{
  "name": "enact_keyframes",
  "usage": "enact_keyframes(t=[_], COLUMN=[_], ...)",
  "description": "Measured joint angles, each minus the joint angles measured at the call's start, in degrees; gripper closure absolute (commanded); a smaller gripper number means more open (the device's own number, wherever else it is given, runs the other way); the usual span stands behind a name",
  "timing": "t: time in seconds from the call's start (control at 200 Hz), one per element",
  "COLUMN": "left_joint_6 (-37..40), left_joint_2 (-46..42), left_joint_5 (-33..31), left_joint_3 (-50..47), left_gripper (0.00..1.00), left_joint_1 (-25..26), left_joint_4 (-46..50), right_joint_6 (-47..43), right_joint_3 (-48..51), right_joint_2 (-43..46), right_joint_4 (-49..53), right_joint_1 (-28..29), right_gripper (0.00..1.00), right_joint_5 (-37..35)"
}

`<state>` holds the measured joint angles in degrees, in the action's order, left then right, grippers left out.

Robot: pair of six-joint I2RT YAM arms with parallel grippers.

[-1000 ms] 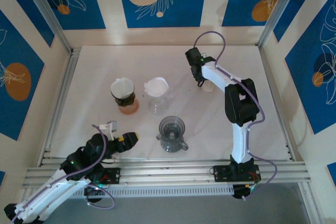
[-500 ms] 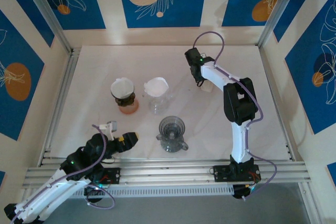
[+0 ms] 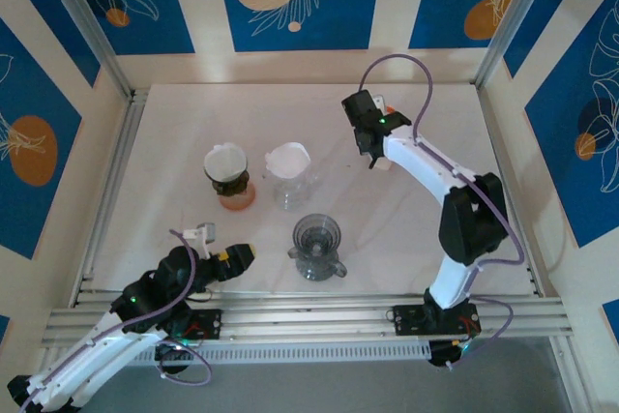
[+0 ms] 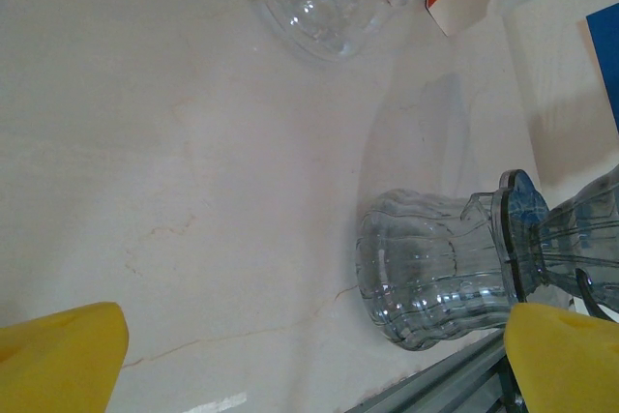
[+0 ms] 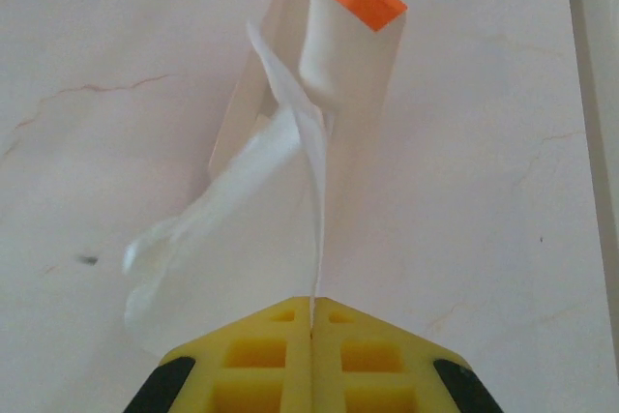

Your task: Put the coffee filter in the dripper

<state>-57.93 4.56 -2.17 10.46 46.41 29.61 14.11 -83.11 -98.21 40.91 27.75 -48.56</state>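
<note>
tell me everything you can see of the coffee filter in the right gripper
The coffee filter is thin, white, slightly translucent paper, creased and folded rather than spread. One edge is pinched in the shut right gripper; its far end meets the mouth of the white, orange-topped holder. A loose lobe curls out to the left.

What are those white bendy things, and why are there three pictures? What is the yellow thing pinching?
Those are two robot arms bolted to a white table. The big picture looks down from above; the other two come from a small camera on each wrist. The right gripper, with yellow fingers, is pinched shut on a thin white paper coffee filter, by a white holder with an orange top. The left gripper is open, near a clear ribbed plastic dripper. Farther back stand a paper-topped cup on an orange base and a clear glass jug.
</note>
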Motion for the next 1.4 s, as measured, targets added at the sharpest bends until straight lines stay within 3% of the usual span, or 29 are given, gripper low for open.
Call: enact_keyframes(t=[0.33, 0.51, 0.825, 0.995, 1.191, 1.401], left_joint_6=[1.44, 2.36, 2.99, 3.08, 4.0, 4.28], left_joint_2=[0.0, 0.09, 2.89, 3.93, 3.93, 3.93], left_joint_5=[0.72, 1.11, 1.36, 1.73, 1.75, 1.99], left_joint_3=[0.48, 0.81, 1.9, 1.95, 2.25, 2.25], left_gripper=[0.0, 0.0, 0.0, 0.0, 0.0, 0.0], left_joint_1=[0.0, 0.0, 0.0, 0.0, 0.0, 0.0], left_joint_4=[-0.37, -0.52, -2.36, -3.61, -3.85, -3.85], right_joint_6=[7.17, 12.61, 21.7, 25.0, 27.12, 28.46], right_joint_3=[4.42, -0.33, -16.24, -19.34, -19.15, -18.05], right_joint_2=[20.31, 26.08, 25.09, 21.29, 16.5, 14.03], right_joint_4=[10.88, 22.64, 40.11, 44.39, 45.77, 45.72], right_joint_1=[10.36, 16.9, 21.53, 21.92, 22.01, 22.12], right_gripper=[1.0, 1.0, 1.0, 1.0, 1.0, 1.0], right_joint_5=[4.52, 12.74, 32.15, 41.0, 47.82, 50.42])
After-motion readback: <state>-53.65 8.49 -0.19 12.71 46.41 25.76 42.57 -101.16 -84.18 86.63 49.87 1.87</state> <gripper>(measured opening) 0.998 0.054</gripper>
